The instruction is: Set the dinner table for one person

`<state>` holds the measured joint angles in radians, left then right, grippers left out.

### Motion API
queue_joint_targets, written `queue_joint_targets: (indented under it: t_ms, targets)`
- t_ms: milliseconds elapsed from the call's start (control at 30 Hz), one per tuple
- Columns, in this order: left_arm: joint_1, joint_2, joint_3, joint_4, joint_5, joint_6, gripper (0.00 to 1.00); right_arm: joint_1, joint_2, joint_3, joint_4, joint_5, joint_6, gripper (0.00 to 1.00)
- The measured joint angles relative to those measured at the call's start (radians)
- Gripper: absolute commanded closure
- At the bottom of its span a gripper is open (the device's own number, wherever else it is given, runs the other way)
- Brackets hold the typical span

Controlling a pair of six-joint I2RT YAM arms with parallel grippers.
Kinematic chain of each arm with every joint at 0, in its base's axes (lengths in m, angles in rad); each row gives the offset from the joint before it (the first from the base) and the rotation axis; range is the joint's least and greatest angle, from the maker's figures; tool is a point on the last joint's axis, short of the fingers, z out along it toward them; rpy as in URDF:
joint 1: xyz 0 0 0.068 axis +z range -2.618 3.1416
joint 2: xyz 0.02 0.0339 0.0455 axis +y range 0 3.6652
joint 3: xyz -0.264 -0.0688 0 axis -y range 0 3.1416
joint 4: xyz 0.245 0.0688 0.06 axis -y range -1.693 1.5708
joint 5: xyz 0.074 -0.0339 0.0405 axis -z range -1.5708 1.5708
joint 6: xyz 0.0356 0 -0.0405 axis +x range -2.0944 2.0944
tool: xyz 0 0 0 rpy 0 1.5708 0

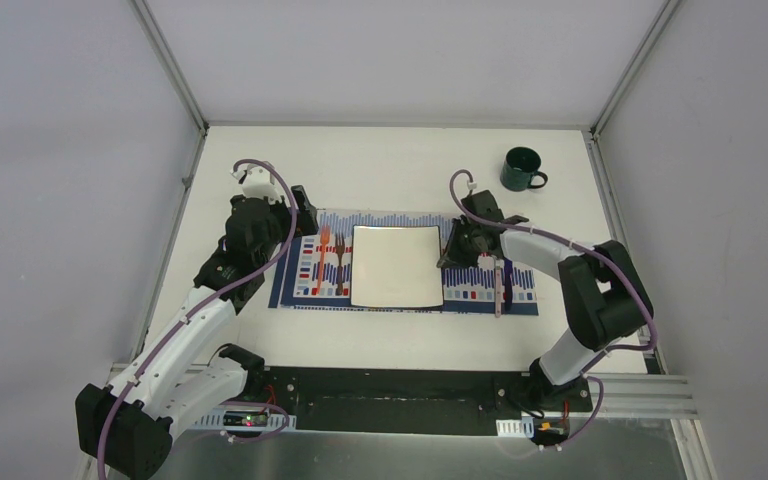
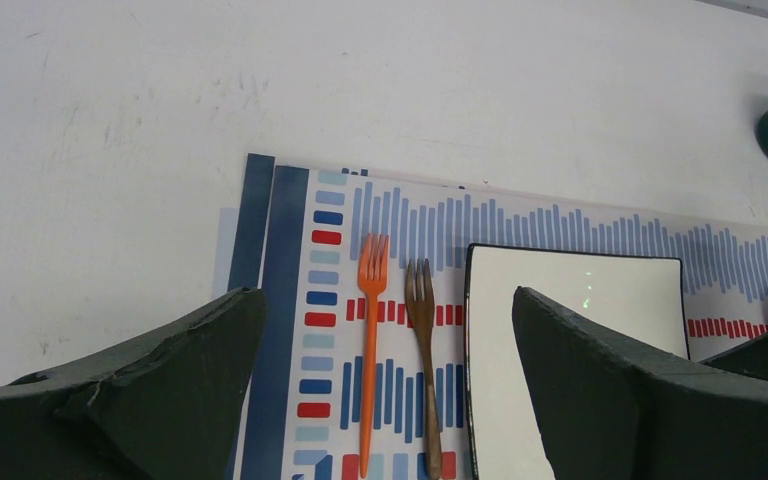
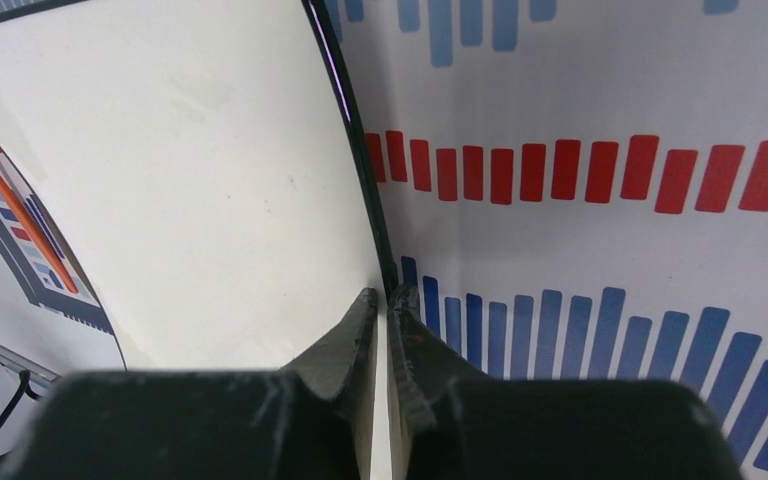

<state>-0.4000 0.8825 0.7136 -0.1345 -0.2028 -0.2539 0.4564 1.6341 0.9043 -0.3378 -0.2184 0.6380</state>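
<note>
- The large white matte table (image 1: 390, 160) carries a blue-, red- and white-striped rectangular placemat (image 1: 390, 217) near its middle, just ahead of the arms. The place setting lies on that mat.
- The right gripper (image 3: 382, 320) has its fingers drawn together on the right rim of the square white plate (image 1: 397, 265). The plate lies flat on the middle of the mat, and only a pale sliver of rim shows between the fingers.
- The step in hand looks like settling the plate. It already sits square to the mat's stripes, so the best move is probably to part the fingers gently and rise straight up, without dragging the rim sideways.
- A slim pinkish utensil (image 1: 500, 288), its kind too small to tell, lies on the mat just right of that gripper. Any retreat should pass above it.
- The left gripper (image 2: 385, 295) hovers with its fingers wide apart over the orange plastic fork (image 2: 370, 340) and the brown wood-look fork (image 2: 423, 350). The two forks lie side by side just left of the plate, and the gripper should not disturb them.
- The dark green mug (image 1: 522, 168) stands well apart, at the table's far right, and likely wants bringing nearer the mat.
</note>
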Motion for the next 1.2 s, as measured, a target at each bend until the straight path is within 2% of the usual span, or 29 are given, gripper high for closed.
queue_joint_targets:
  t_ms: [1200]
  targets:
    - [0.0, 0.0, 0.0, 0.0, -0.005, 0.0, 0.01, 0.001, 0.03, 0.027, -0.003, -0.018, -0.008, 0.93]
